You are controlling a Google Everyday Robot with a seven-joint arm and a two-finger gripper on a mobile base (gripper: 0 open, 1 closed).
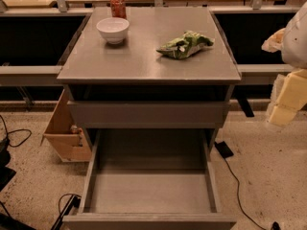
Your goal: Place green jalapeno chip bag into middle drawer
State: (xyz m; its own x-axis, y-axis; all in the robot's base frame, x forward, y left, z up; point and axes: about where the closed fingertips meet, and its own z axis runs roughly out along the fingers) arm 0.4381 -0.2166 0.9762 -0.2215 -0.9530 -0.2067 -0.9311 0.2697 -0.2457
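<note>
The green jalapeno chip bag (185, 45) lies on the right half of the grey cabinet top (144, 61), wrinkled and glossy. The middle drawer (151, 193) is pulled out toward me, and its flat grey floor is bare. Above it, a plain grey drawer front (148, 113) is closed. My gripper (284, 110) shows as cream-coloured parts at the far right edge, beside the cabinet and above the level of its top. It is well apart from the bag and holds nothing that I can see.
A white bowl (112, 29) and a red can (117, 5) stand at the back left of the cabinet top. A cardboard box (67, 135) leans by the cabinet's left side. Cables (237, 181) lie on the speckled floor on both sides.
</note>
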